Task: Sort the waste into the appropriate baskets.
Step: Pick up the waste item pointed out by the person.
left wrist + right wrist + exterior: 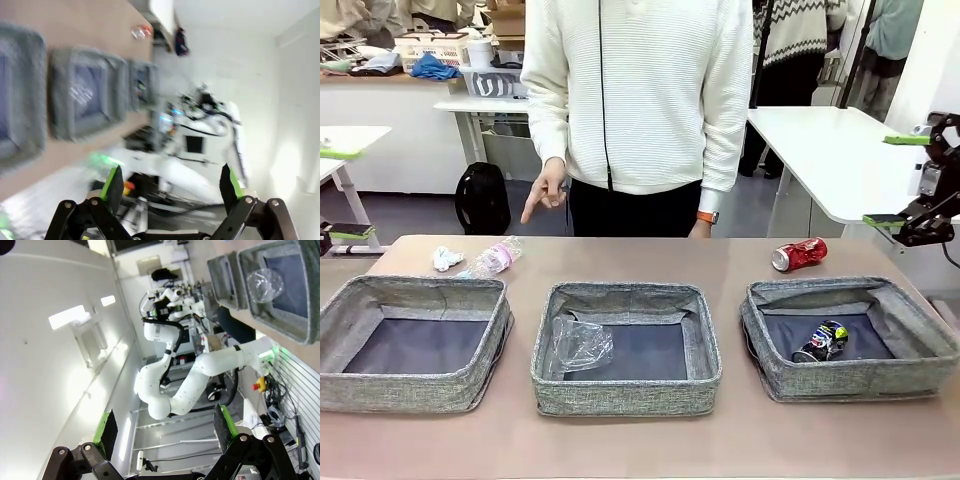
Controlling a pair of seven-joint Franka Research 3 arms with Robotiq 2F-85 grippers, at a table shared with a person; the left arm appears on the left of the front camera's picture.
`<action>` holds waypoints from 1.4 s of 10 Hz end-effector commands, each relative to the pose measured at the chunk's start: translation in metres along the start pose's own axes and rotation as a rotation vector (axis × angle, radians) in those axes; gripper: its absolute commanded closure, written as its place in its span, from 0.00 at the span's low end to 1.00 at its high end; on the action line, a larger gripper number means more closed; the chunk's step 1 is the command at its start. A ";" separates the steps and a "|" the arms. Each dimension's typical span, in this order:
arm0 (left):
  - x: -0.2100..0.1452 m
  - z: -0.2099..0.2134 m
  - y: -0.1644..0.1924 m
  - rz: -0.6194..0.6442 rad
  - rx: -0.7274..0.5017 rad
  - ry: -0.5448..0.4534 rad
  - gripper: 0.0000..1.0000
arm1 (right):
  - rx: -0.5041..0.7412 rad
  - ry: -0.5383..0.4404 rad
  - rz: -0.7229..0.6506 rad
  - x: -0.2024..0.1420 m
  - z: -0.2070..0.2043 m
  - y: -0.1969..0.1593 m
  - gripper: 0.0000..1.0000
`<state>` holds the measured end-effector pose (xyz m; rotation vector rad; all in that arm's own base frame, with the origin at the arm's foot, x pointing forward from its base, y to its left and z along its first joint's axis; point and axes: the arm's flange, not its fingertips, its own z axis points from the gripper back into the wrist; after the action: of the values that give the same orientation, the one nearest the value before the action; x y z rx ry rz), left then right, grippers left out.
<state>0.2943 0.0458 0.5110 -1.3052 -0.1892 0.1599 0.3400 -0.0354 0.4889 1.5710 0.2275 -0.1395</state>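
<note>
**Three Items Outside the Baskets, Both Grippers Released**

The brown table (620, 445) is spanned along its near side by three grey baskets set in a row. The left basket (420, 286) is seen with a bare dark bottom, and the middle basket (620, 292) and the right basket (840, 288) are each occupied. A person's hand (548, 192) is held at the far edge, one finger pointed down toward the table's left end.

The right gripper (895, 180) is held off the table's right end, its jaws spread wide with nothing between them. The left gripper (171, 185) is likewise seen spread and empty in its own smeared wrist view.

A crushed clear bottle (580, 343) is lodged in the middle basket. A pink-labelled bottle (492, 258) is found on the table just behind the left basket. A red can (800, 254) is laid on its side just behind the right basket, in which a black can (822, 342) is already lodged. A white paper wad (446, 258) is found beside the pink-labelled bottle.

The pink-labelled bottle is judged the likeliest next pick, being nearest the person's pointing finger. It is best approached from above, with the jaws set across its round body so that it is not rolled away. It should be lifted clear of the basket's back wall before being released beside the crushed clear bottle.
</note>
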 end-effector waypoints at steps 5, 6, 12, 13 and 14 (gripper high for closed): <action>0.093 -0.078 -0.044 -0.942 1.253 -0.174 0.00 | 0.014 -0.002 0.005 -0.001 -0.001 0.001 0.00; 0.098 -0.092 -0.045 -0.992 1.295 -0.045 0.00 | 0.014 -0.002 0.005 -0.001 -0.001 0.001 0.00; 0.107 -0.120 -0.043 -0.969 1.182 0.170 0.00 | 0.014 -0.002 0.005 -0.001 -0.001 0.001 0.00; 0.106 -0.123 -0.038 -0.909 1.152 0.241 0.00 | 0.014 -0.002 0.005 -0.001 -0.001 0.001 0.00; 0.115 -0.134 -0.027 -0.955 1.229 0.243 0.00 | 0.014 -0.002 0.005 -0.001 -0.001 0.001 0.00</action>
<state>0.4297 -0.0578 0.5205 0.0163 -0.4054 -0.6178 0.3397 -0.0356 0.4887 1.5723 0.2274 -0.1401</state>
